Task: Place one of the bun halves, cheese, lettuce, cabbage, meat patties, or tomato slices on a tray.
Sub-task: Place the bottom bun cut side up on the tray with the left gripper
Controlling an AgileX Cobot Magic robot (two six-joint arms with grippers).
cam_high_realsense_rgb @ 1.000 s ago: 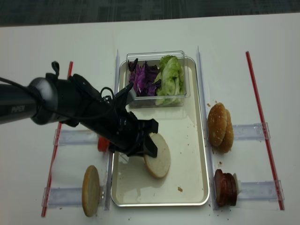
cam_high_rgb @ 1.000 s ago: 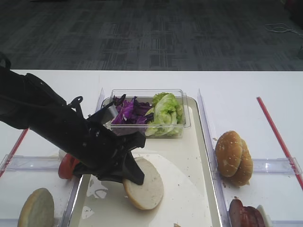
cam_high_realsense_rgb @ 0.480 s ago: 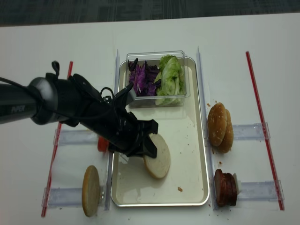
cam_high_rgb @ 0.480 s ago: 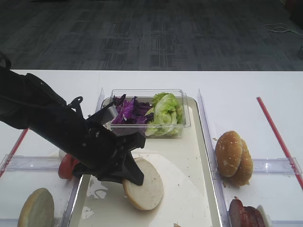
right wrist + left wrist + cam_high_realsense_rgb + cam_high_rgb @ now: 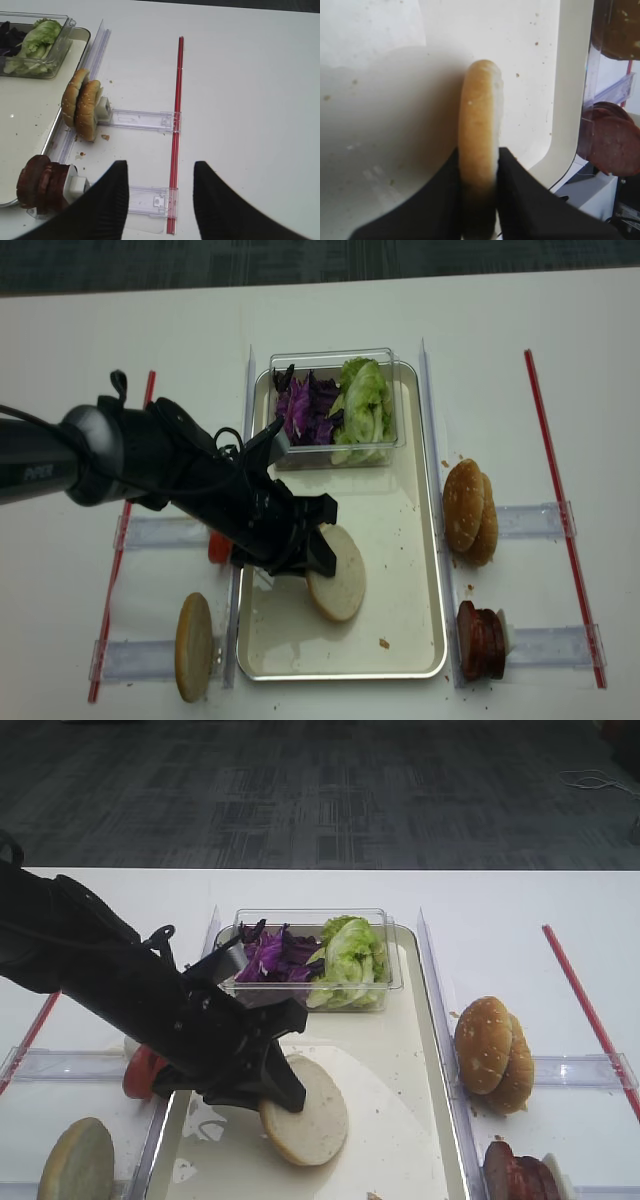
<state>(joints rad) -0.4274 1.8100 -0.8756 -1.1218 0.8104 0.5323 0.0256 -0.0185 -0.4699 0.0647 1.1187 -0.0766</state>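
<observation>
A plain bun half [image 5: 315, 1120] [image 5: 340, 590] stands tilted on edge on the floor of the metal tray [image 5: 390, 1050] [image 5: 400, 570]. My left gripper [image 5: 285, 1085] [image 5: 318, 552] is shut on its left rim. In the left wrist view both fingers press the bun half [image 5: 479, 110] from either side over the tray [image 5: 380, 100]. My right gripper [image 5: 160, 167] hangs open over bare table, holding nothing. Cabbage [image 5: 270, 955] and lettuce [image 5: 350, 960] fill a clear tub at the tray's far end. Meat patties [image 5: 515, 1170] [image 5: 42, 187] stand at the right, tomato slices [image 5: 140, 1070] at the left. Cheese is out of view.
Sesame buns [image 5: 493, 1053] [image 5: 82, 102] stand on a clear rack right of the tray. Another plain bun half [image 5: 75, 1160] stands at the front left. Red strips [image 5: 585, 1010] [image 5: 176, 125] run along the table's sides.
The bun half has tipped very slightly to the right on the tray. The left arm has barely moved.
</observation>
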